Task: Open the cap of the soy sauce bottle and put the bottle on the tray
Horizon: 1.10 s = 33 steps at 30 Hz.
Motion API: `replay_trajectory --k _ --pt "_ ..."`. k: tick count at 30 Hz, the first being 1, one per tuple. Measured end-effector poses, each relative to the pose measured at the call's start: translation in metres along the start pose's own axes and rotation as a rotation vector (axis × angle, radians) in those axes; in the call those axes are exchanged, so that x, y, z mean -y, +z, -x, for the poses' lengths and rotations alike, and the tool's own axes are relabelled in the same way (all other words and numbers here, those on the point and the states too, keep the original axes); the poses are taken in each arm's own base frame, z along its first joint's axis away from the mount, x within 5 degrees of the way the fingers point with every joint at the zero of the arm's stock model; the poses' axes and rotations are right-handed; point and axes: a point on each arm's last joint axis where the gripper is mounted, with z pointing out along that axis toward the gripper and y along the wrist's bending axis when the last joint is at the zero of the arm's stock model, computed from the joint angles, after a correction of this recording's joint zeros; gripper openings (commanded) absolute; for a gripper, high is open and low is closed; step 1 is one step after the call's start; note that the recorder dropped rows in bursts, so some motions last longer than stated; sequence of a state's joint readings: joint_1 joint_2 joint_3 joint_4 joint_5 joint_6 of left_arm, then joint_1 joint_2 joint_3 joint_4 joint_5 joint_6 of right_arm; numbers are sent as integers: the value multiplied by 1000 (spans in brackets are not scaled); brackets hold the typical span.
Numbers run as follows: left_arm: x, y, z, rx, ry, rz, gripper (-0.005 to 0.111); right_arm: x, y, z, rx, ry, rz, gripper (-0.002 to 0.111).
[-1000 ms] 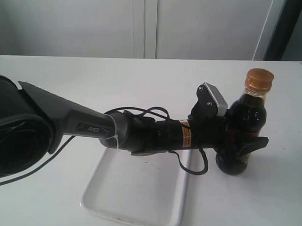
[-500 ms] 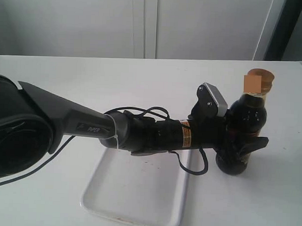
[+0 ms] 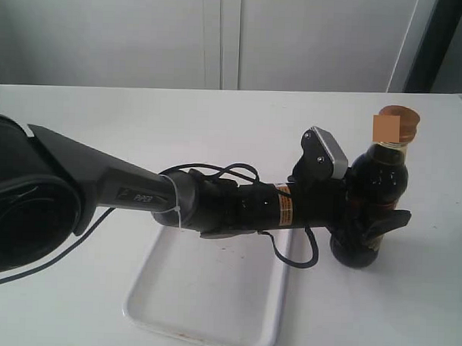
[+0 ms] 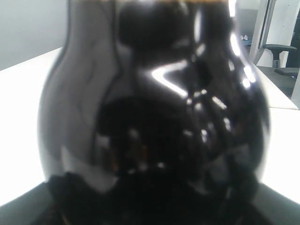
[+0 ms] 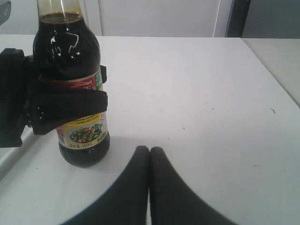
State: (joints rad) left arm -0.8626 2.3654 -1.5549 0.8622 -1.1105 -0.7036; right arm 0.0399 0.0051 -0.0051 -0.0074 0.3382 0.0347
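On the white table (image 3: 104, 115), right of the tray (image 3: 211, 294), stands the soy sauce bottle (image 3: 373, 201), upright, base on the tabletop and clear of the tray's rim. Clamped around its lower body by the left gripper (image 3: 366, 227), reached in from the left along a long black arm (image 3: 139, 196) that passes over the tray's upper part; one dark finger (image 3: 389, 221) wrapped across the label on the near side. Topped by the cap (image 3: 395, 124), orange-brown, blurred in the exterior view, so open or closed cannot be told. Seen from the left wrist, nothing but dark glossy glass of the soy sauce bottle (image 4: 154, 122) filling nearly the whole view, with bright tabletop on either side. Seen from the right wrist, the soy sauce bottle (image 5: 75, 70) again upright on the table (image 5: 197, 93), dark liquid up to the neck, red and yellow label partly covered by the black finger (image 5: 70, 110) of the left gripper (image 5: 51, 110) pinching across it. Closer to that camera, the right gripper (image 5: 150, 152) with fingertips pressed together, holding nothing, resting low over the tabletop, near the bottle's base but apart from it. Not visible in the exterior view, that right gripper.
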Motion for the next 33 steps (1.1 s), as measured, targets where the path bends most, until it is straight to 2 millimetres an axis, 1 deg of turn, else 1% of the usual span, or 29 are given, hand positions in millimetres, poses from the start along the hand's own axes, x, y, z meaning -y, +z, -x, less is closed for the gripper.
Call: replay_trajectory --k 4,17,22,26,28,29,30,31,32,33 --pt "0 0 0 0 0 0 0 0 0 5 54 -2 1 0" --pt "0 0 0 0 0 0 0 -1 -7 35 396 0 14 0" --pt "0 0 0 0 0 0 0 -1 -10 41 465 91 38 0" --pt "0 0 0 0 0 0 0 -2 -11 45 500 110 46 0" --pt "0 0 0 0 -2 0 0 -2 -11 56 513 114 49 0" --pt "0 0 0 0 -2 0 0 -2 -10 69 520 113 49 0" --pt "0 0 0 1 -3 1 0 -3 -9 77 526 114 50 0" --pt "0 0 0 1 -3 1 0 -3 -6 90 525 114 50 0" --pt "0 0 0 1 -3 1 0 -3 -5 97 527 114 51 0" --pt "0 0 0 1 -3 1 0 -4 0 110 533 115 52 0"
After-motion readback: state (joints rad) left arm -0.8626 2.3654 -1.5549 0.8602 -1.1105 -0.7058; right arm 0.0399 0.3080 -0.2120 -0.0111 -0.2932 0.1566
